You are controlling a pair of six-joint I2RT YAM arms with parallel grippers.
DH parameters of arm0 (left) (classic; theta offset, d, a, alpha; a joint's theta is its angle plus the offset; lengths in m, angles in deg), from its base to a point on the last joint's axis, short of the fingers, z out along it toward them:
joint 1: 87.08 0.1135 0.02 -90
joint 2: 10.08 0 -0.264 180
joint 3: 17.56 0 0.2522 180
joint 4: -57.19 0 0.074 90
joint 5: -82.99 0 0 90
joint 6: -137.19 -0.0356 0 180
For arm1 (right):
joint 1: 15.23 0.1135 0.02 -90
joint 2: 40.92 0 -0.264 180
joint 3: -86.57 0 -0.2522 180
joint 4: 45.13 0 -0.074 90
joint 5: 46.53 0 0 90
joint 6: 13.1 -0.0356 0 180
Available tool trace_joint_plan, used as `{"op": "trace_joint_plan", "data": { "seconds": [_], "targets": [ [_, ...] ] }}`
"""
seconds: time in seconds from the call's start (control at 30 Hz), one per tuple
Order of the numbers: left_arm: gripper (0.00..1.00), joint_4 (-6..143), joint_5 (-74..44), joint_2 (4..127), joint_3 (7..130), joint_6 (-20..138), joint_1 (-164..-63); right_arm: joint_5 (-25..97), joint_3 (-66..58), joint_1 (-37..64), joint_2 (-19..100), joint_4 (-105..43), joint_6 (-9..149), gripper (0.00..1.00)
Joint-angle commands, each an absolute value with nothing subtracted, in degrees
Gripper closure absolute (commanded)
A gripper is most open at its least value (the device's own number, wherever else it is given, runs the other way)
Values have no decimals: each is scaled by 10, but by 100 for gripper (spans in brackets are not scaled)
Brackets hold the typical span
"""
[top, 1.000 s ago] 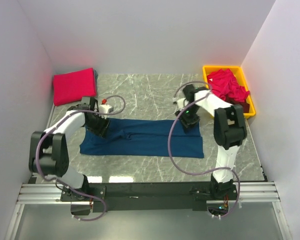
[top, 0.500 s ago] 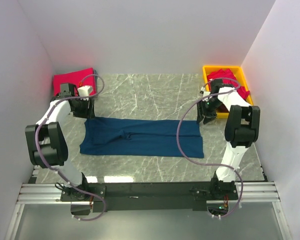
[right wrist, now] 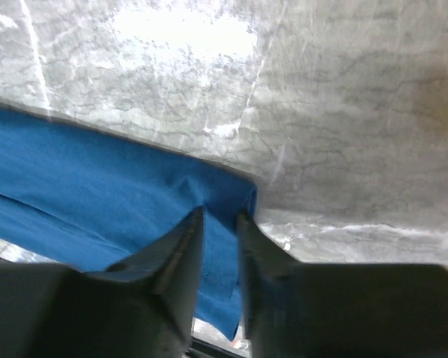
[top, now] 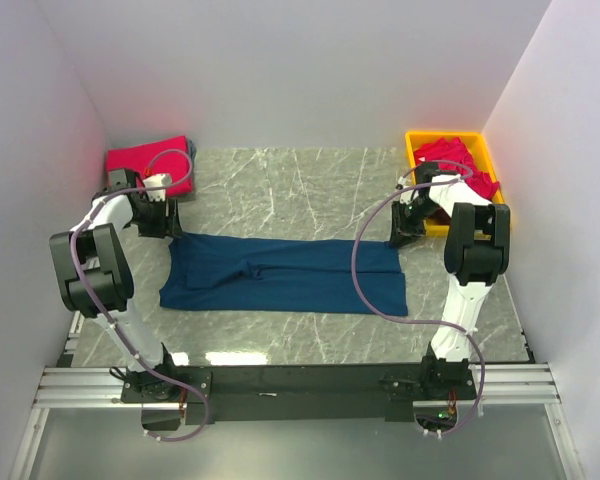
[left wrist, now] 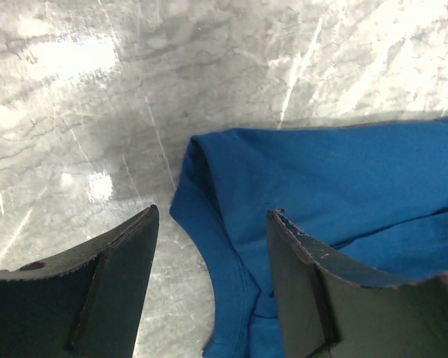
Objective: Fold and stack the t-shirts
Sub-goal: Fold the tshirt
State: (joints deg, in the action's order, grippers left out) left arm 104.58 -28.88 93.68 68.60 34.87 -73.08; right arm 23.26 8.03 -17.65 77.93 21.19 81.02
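The navy blue cloth t-shirt (top: 280,275) lies flat across the middle of the grey marbled desk (top: 300,190), with both arms bent down at its far corners. The left arm's fingers (left wrist: 119,253) stand wide apart over the far left corner, holding nothing. The right arm's fingers (right wrist: 172,261) leave only a narrow slit at the far right corner, where the cloth puckers at their tips; whether it is truly pinched cannot be told.

Scanning all three views: no readable text, label, brand or number, neither on the navy blue cloth t-shirt (top: 280,275) nor the yellow plastic bin (top: 420,137) at two o'clock.
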Motion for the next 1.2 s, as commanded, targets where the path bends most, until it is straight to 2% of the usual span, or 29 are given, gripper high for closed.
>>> {"op": "trace_joint_plan", "data": {
  "seconds": [0.0,0.07,0.13,0.17,0.3,0.77,1.1,1.13,1.17],
  "targets": [
    [35,1030,-308,955,712,359,-731,215,97,-180,780,200,806,71],
    [36,1029,-310,969,725,363,-730,212,98,-180,783,202,807,83],
    [37,1032,-313,988,741,366,-731,209,99,-180,785,204,808,89],
    [38,1031,-313,992,745,369,-731,209,99,-181,785,204,808,95],
    [41,1031,-308,1013,761,374,-731,209,101,-183,788,207,811,100],
    [99,1024,-321,1003,731,374,-712,240,80,-193,777,193,826,100],
    [99,1014,-326,978,705,356,-685,246,76,-198,781,193,829,100],
    [96,1022,-336,979,709,354,-686,244,74,-198,780,192,828,100],
    [80,1024,-349,978,713,361,-686,241,73,-198,781,192,827,100]
  ]
}}
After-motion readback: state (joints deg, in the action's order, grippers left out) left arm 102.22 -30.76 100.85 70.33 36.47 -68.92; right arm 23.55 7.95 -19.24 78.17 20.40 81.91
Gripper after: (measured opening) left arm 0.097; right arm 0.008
